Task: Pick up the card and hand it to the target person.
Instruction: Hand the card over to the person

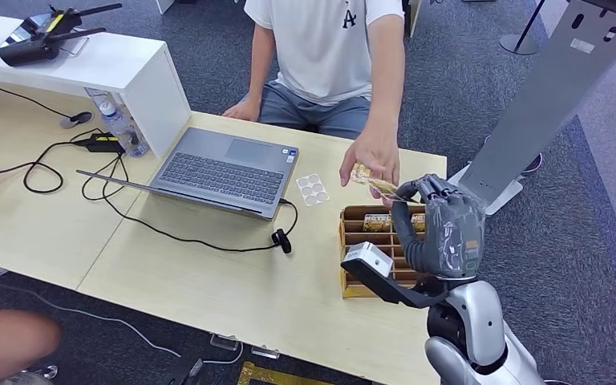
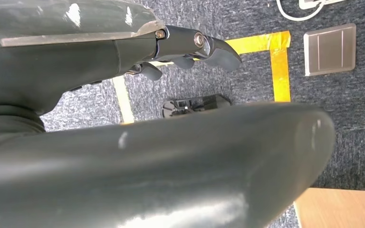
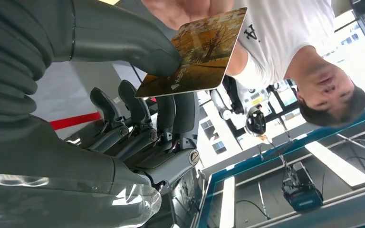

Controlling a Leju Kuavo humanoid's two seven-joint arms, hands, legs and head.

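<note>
Your right hand point(image 3: 123, 80) pinches the card point(image 3: 197, 54) above the tray point(image 1: 351, 224) at the table point(image 1: 208, 281) edge; the person's hand point(image 1: 375, 156) touches its far end. Left hand point(image 2: 190, 45) hangs holding nothing, fingers slightly curled.

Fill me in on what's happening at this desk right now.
The robot's right hand is raised above a wooden card box at the desk's edge, pinching a card between thumb and fingers. A seated person across the desk has a hand on the card's far end, so the handover is under way and the robot has not let go. The left hand hangs over the carpet, holding nothing. An open laptop sits nearby.
</note>
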